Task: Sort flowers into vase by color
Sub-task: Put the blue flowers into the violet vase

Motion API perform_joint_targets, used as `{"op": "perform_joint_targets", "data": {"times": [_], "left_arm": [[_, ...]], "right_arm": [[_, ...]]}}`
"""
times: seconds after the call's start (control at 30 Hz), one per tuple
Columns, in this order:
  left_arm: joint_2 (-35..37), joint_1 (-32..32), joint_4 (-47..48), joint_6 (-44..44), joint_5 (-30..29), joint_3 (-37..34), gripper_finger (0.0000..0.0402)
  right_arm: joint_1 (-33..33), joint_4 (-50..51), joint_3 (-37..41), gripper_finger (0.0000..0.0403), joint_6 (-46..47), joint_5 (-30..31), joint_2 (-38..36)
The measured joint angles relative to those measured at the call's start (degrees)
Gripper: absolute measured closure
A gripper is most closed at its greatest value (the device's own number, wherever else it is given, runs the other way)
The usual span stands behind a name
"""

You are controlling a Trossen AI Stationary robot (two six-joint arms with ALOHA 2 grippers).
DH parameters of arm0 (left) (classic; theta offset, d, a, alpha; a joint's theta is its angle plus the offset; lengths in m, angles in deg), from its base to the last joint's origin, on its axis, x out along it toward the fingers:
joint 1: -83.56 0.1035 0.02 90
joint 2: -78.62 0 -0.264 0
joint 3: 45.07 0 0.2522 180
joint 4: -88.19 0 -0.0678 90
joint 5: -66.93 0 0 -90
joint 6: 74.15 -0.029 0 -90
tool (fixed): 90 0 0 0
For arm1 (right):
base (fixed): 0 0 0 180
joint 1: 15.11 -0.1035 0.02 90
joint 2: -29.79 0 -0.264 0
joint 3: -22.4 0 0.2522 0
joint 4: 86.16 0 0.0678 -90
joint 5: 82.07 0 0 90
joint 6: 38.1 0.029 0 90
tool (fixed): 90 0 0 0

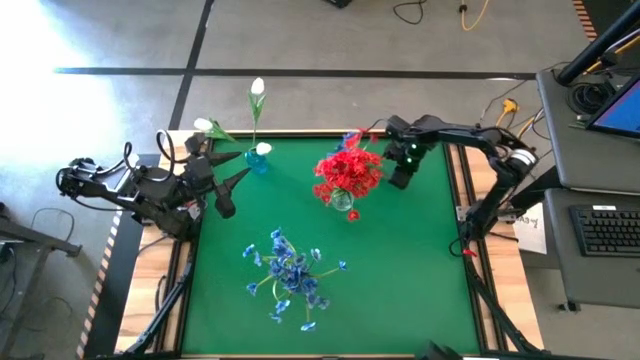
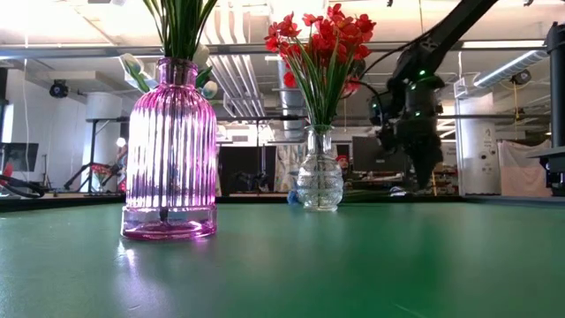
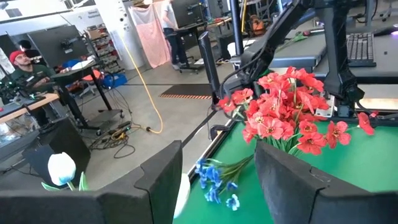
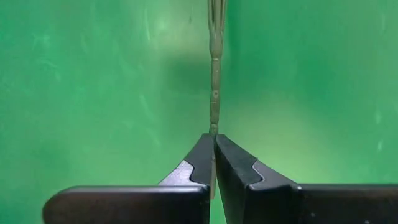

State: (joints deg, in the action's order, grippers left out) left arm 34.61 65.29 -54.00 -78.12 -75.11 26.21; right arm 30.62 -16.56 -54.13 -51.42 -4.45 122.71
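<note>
Red flowers (image 1: 347, 172) stand in a clear glass vase (image 2: 319, 181) at the table's far middle. Blue flowers (image 1: 289, 277) fill a pink ribbed vase (image 2: 169, 159) nearer the front. White flowers (image 1: 257, 88) rise from a small blue vase (image 1: 258, 157) at the far left. A loose blue flower (image 3: 211, 179) lies by the far edge behind the red bunch. To the right of the red flowers my right gripper (image 1: 398, 178) is shut on the blue flower's thin green stem. My left gripper (image 1: 228, 186) waits open at the table's left edge, holding nothing. My right gripper pinches the thin green stem (image 4: 214, 121) between its two fingertips (image 4: 202, 155), at the stem's bare end. The fingers come from above and point steeply down, in line with the stem. The stem runs on from the tips over the green table toward the blue blooms.
Green cloth lies bare in the middle and at the near right (image 1: 420, 270). A white bud (image 3: 61, 168) shows beside my left gripper's finger. Beyond the right edge stands a desk with a keyboard (image 1: 608, 228). A person sits in the room beyond the table (image 3: 22, 62).
</note>
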Motion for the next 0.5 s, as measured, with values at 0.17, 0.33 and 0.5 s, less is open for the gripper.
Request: {"op": "perform_joint_targets", "data": {"times": [0.17, 0.33, 0.5], "left_arm": [[0.0, 0.0, 0.0, 0.0, 0.0, 0.0, 0.0217], [0.0, 0.0, 0.0, 0.0, 0.1, 0.0, 0.0217], [0.0, 0.0, 0.0, 0.0, 0.1, 0.0, 0.0217]], "right_arm": [[0.0, -0.2, 4.4, 0.0385, 5.1, -0.2, -6.4], [0.0, -0.4, 7.1, 0.0339, 8.0, -2.6, -12.9], [0.0, -10.4, 9.5, 0.0274, 8.8, -2.7, -18.3]]}}
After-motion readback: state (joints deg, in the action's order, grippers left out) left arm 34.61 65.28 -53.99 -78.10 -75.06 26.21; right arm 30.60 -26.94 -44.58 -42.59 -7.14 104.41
